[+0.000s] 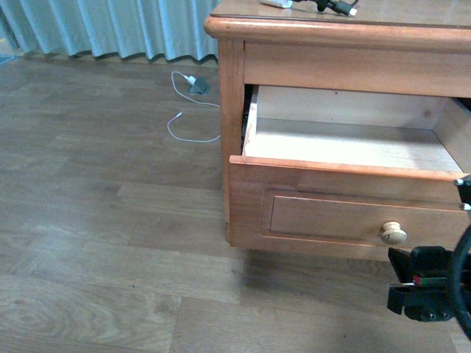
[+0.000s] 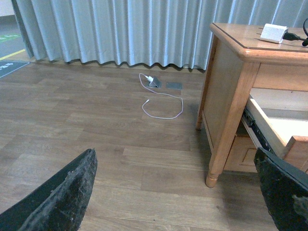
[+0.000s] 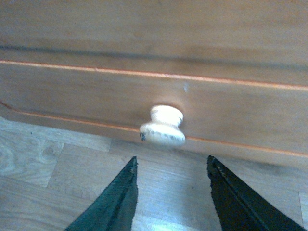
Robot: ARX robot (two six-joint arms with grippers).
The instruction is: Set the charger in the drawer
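Charger [image 2: 273, 33] lay on the nightstand's tabletop [image 2: 240, 36], near the front edge, its black cable [image 2: 294, 36] trailing off one end. In the front view only a sliver of the white block showed at the top of the picture. Its long axis appeared to run left to right along that edge, with the cable on the right.

Directly beneath, the drawer [image 1: 346, 143] stood open, pale interior exposed and the front panel well clear of the frame.

The right end effector [image 3: 171, 161] hung low in front of that panel, jaws parted and gripping nothing, just short of the knob [image 3: 163, 126] without touching it. From there the charger lay above, further back and to the left, beyond the open drawer. Any reach would probably have to climb over the drawer front before crossing to the tabletop.

The left end effector [image 2: 175, 159] was also spread wide and empty. It stood well off to the nightstand's side, above the wooden floor [image 2: 96, 125], and looked across at the charger. The right arm was judged the nearer, though the charger sat toward the left arm's side of the tabletop.

A white plug [image 2: 153, 80] with a thin white cable lay on the floor by the curtain [image 2: 120, 29], well apart from everything else.
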